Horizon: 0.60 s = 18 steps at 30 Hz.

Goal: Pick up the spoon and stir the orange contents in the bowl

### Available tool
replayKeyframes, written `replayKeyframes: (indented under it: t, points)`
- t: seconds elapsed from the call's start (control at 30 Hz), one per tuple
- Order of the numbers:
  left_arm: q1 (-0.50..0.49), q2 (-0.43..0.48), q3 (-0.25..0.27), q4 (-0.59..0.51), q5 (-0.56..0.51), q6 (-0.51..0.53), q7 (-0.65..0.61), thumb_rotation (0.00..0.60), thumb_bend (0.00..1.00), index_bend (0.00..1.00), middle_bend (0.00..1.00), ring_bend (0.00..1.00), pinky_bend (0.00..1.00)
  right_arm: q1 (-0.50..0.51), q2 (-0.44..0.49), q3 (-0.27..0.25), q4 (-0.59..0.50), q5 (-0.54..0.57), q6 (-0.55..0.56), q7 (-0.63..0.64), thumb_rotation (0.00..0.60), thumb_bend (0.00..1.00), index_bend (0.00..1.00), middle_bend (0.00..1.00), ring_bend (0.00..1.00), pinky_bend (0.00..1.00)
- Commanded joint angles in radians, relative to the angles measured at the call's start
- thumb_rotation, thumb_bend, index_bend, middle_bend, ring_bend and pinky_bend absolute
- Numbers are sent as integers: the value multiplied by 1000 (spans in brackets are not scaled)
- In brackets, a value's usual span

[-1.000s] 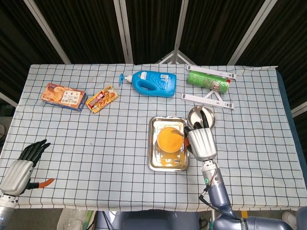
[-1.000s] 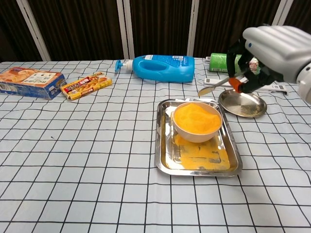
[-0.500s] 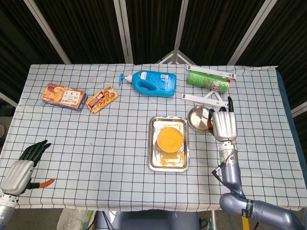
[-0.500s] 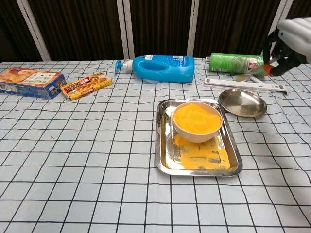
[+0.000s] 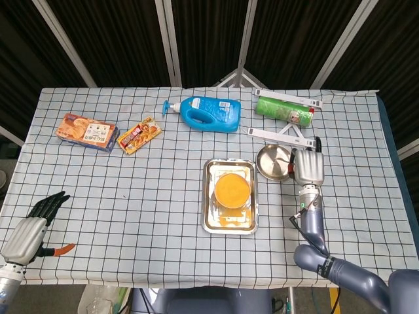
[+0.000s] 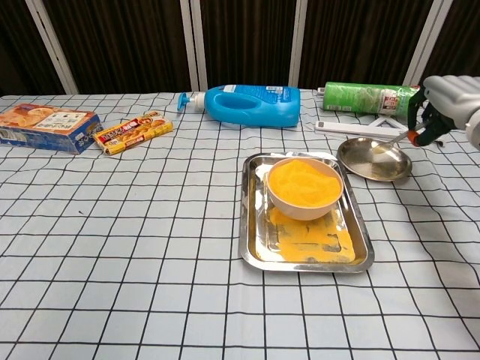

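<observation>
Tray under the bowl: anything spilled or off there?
Yes. Orange powder lies loose on the floor of the metal tray, in front of the white bowl, so some contents have ended up outside it. The bowl itself stands upright, heaped full.

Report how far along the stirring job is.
Done: the spoon appears picked up, its handle pinched by the right hand. In hand: the spoon's tip is over the steel dish, apart from the bowl. Left: lay the spoon down in the dish and let go; whether the orange contents were already stirred cannot be told. The left hand holds nothing.
</observation>
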Motion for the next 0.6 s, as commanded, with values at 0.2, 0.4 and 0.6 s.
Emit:
replayKeyframes:
  t: [0.2, 0.4, 0.6]
  points:
    - [0, 1, -1, -1, -1, 0, -1, 600, 0, 0, 0, 0, 0, 2, -31, -15, 63, 19, -28, 32, 600, 776, 562, 585, 320, 0]
    - [2, 0, -1, 0, 4, 6, -3, 600, 0, 0, 0, 0, 0, -5, -11, -20, 30, 47, -20, -11, 600, 631, 199, 272, 117, 0]
    - [4, -1, -1, 4, 11, 13, -5, 600, 0, 0, 0, 0, 0, -20, 24, -16, -28, 78, 15, -56, 600, 583, 91, 179, 60, 0]
